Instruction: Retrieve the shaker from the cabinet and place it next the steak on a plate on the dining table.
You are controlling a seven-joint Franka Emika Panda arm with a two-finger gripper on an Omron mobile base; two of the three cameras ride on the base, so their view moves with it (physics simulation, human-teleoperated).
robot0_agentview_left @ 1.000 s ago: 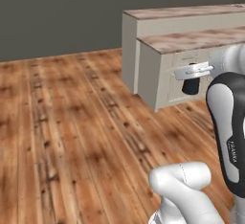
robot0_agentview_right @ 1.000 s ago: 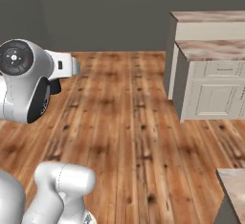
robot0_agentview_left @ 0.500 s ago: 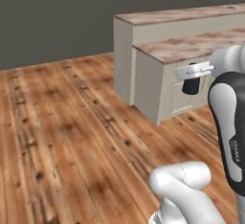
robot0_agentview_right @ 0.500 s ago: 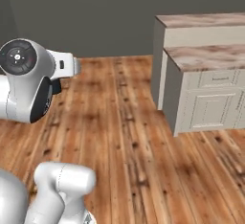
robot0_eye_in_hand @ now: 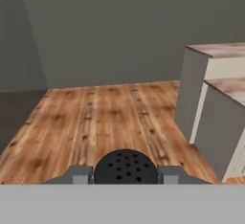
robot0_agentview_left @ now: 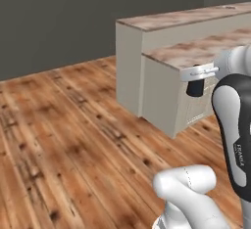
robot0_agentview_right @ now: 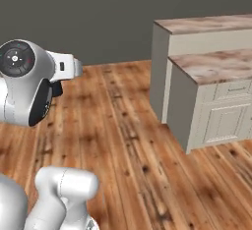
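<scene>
Gripper point(robot0_eye_in_hand: 125, 174) clamped on shaker point(robot0_eye_in_hand: 125, 166); fingers point(robot0_eye_in_hand: 79, 174) tight vs. both sides, perforated cap facing cam. Shaker held in air over wood floor point(robot0_eye_in_hand: 100, 117), also seen as dark cyl. in left base view. Dining table point(robot0_agentview_right: 206, 25) ahead-right, beyond shorter marble island point(robot0_agentview_right: 216, 64). Grey wall point(robot0_eye_in_hand: 110, 27) behind.

A wide plank wood floor point(robot0_agentview_left: 73, 140) runs from the foreground back to a plain dark grey wall point(robot0_agentview_left: 73, 17). At the right stands the dining table point(robot0_agentview_left: 166, 20) — long, with a brown-and-beige marbled top and beige front — and just in front of it a lower marble-topped island point(robot0_agentview_left: 162, 96) with panelled cabinet fronts. The white arm rises at the lower right, its end effector point(robot0_agentview_left: 196, 83) held level before the island with a small black object between its parts — too small to tell more.
</scene>
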